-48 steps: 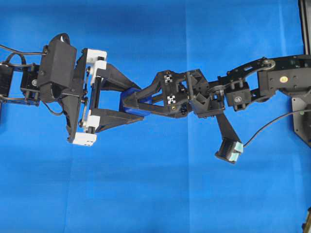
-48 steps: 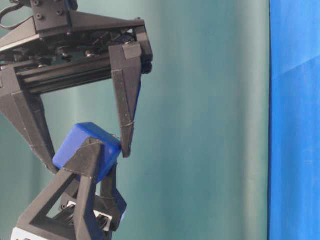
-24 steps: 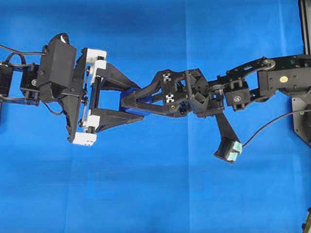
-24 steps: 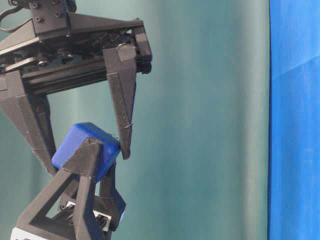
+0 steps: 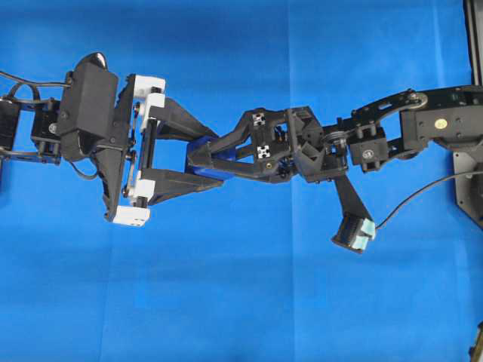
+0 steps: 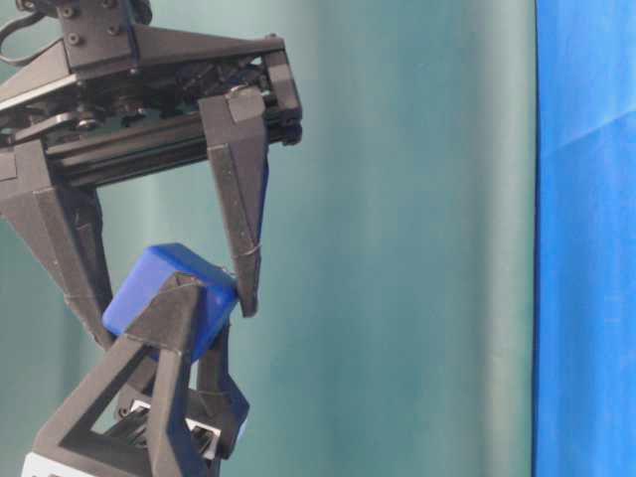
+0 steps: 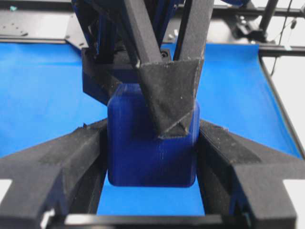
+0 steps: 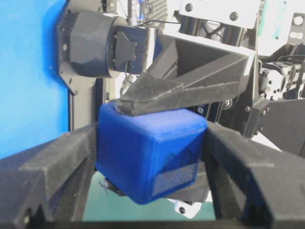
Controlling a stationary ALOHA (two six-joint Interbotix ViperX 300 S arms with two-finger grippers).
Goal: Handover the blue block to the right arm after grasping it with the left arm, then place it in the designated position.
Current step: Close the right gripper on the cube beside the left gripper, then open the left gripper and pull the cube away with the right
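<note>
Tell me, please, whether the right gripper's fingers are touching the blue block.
Touching. The right wrist view shows both fingers pressed flush against the blue block's sides, with no gap.

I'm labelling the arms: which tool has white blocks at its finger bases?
The left tool, on the overhead view's left; the right tool is all black.

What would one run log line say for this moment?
stage: mid-air handover | small dark navy-blue cube: clamped by both hands | left hand: shut on cube | right hand: shut on cube | bright blue cloth: below
</note>
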